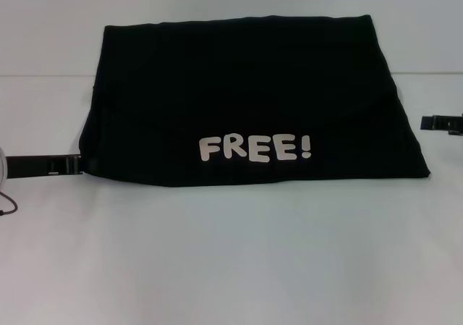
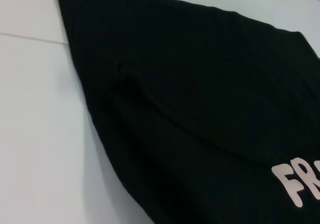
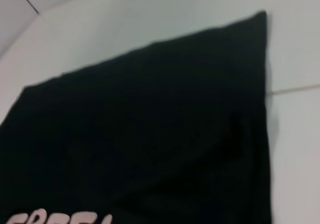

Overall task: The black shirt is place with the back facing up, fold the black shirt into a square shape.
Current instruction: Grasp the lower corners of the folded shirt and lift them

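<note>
The black shirt (image 1: 246, 93) lies folded into a wide rectangle in the middle of the white table. White letters reading "FREE!" (image 1: 255, 149) show near its front edge. My left gripper (image 1: 72, 164) sits low at the shirt's front left corner, right against the fabric edge. At mid-height off the shirt's right side is my right gripper (image 1: 428, 122), a short gap from the cloth. In the left wrist view the shirt (image 2: 200, 99) has a soft crease, and part of the lettering (image 2: 300, 184) is visible. The right wrist view shows a far corner of the shirt (image 3: 165, 124).
The white table (image 1: 231, 267) stretches in front of the shirt, with a seam line (image 1: 43, 74) running across behind it. A cable (image 1: 7, 205) curls at the left edge.
</note>
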### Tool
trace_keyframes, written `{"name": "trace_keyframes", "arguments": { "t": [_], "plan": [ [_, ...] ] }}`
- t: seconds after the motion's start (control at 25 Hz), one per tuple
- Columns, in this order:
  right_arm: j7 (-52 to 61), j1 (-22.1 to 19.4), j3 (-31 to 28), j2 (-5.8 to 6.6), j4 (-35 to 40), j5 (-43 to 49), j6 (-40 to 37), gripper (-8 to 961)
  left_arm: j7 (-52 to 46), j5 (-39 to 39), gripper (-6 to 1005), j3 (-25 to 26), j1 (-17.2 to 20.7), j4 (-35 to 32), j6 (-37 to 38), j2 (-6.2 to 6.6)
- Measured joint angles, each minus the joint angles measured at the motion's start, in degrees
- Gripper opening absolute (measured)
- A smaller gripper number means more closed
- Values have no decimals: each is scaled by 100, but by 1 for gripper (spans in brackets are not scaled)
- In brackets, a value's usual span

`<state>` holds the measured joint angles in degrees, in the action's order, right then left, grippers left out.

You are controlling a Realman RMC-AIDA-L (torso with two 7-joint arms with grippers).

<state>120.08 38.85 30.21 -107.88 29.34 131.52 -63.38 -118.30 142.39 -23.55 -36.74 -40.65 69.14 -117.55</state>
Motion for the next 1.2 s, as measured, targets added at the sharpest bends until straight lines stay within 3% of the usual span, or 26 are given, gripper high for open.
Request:
{"name": "trace_keyframes", "arguments": {
  "t": [0.24,0.36,0.56,1.08,1.2],
  "plan": [
    [7,-26,263,2,-61,8,-15,796,-1,2,-2,-2,4,-13,-46,7],
    [1,12,697,-58,-135,10,119,793,-1,4,-2,-1,8,-14,-72,7],
    [-31,78,895,-164,-276,13,377,791,4,7,-2,-17,9,-14,-82,4],
    [-271,99,1068,-305,-350,14,577,665,18,14,-1,-27,5,4,-107,4],
    [-291,63,1071,-305,-344,14,570,513,17,17,-1,-28,3,12,-115,4]
  ]
}}
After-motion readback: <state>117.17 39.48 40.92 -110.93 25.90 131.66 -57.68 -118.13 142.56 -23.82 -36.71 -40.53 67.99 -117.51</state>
